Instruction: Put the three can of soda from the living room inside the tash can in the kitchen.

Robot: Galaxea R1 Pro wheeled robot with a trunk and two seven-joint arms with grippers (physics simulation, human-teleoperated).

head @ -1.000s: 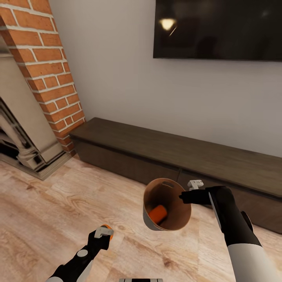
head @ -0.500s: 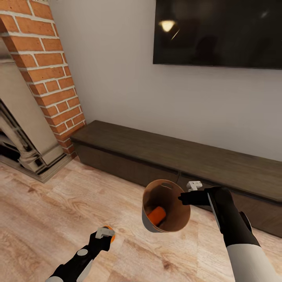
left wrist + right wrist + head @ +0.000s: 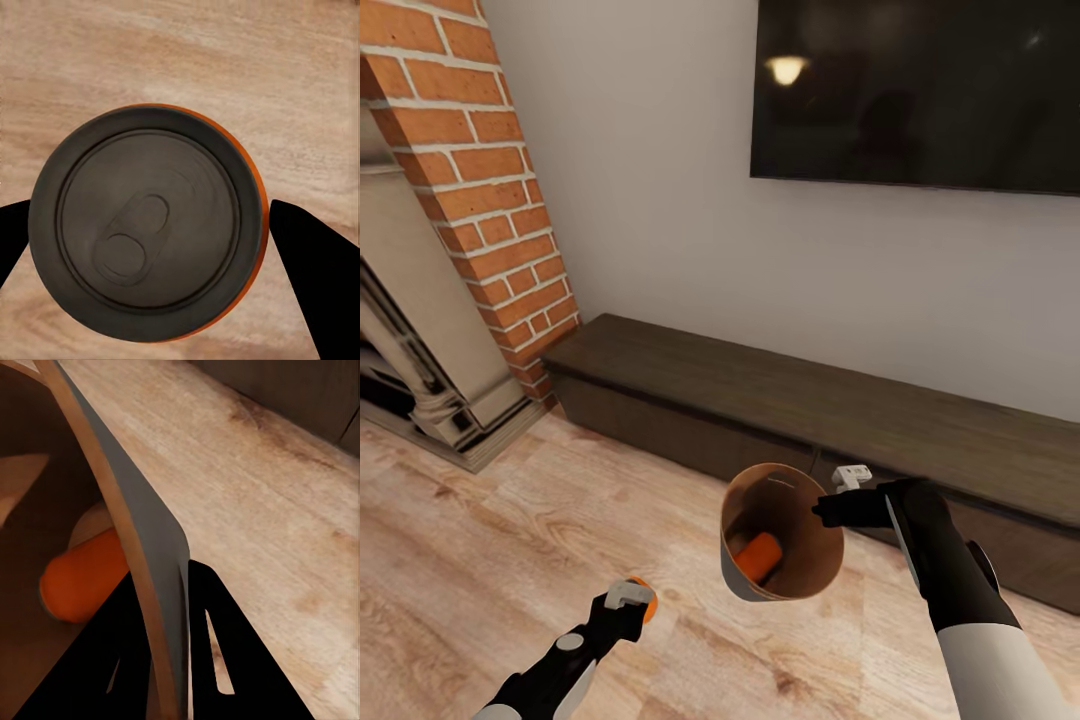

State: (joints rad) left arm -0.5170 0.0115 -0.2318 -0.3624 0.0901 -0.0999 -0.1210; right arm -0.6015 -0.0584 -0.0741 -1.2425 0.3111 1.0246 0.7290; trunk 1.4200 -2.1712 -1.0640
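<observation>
My right gripper (image 3: 828, 508) is shut on the rim of the trash can (image 3: 738, 578), a grey pail with a tan inside, held tilted above the wood floor. One orange soda can (image 3: 762, 556) lies inside it, seen also as an orange soda can (image 3: 79, 577) beside the pail wall (image 3: 146, 547) pinched between my right fingers (image 3: 217, 660). My left gripper (image 3: 632, 600) is shut on a second orange soda can (image 3: 646, 600); its dark lid (image 3: 146, 229) fills the space between the fingers (image 3: 311, 277). The blue can is out of view.
A dark low bench (image 3: 800, 400) runs along the white wall under a black TV (image 3: 920, 90). The red brick chimney (image 3: 480, 190) and fireplace surround (image 3: 420, 350) stand at the left. Wood floor (image 3: 480, 540) lies below both arms.
The whole view has shifted slightly, so the camera moved. Both grippers keep their holds; the pail and the left-hand can sit a little lower in the picture.
</observation>
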